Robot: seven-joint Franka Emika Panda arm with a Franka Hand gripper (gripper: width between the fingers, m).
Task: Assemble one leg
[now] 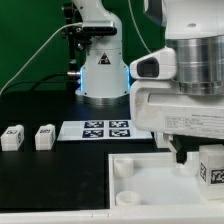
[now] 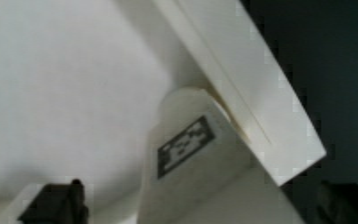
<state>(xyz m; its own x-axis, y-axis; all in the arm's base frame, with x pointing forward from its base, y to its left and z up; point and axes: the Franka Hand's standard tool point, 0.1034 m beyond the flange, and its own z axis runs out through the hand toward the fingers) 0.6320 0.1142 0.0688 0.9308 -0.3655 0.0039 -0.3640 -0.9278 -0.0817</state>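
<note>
I count three legs in the exterior view: two (image 1: 11, 137) (image 1: 44, 136) on the black table (image 1: 40, 180), well apart from the gripper (image 1: 190, 155), and a third (image 1: 211, 165) beside it over the white tray part (image 1: 150, 185). One marker board (image 1: 106, 129). Whether the jaws grip that third leg (image 2: 190, 143) I cannot tell.

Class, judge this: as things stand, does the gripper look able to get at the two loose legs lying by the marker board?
Probably yes. The two legs lie apart on open table beside the marker board, nothing over them. The gripper sits over the tray-like part near another leg, so it must travel across first.
</note>
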